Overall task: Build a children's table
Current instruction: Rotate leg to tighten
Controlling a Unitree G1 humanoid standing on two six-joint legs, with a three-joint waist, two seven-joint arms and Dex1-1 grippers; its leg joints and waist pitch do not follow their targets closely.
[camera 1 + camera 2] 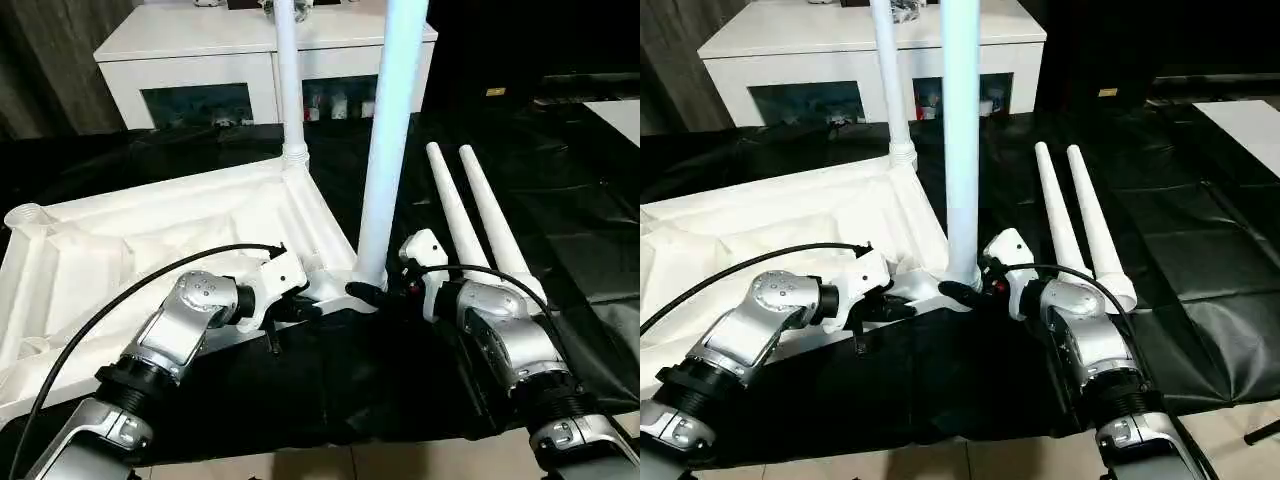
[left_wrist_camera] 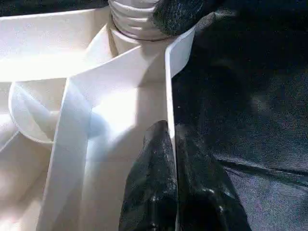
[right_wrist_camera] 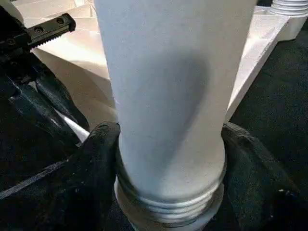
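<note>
The upturned tabletop has one leg standing beyond the right tool, which clasps a second leg at the corner socket, the left tool pinches the rim, and two legs lie unfitted alongside.

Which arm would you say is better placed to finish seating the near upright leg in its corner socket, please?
Probably the right: the right gripper already grips the near leg just above its socket, while the left gripper pinches the tabletop's rim.
</note>
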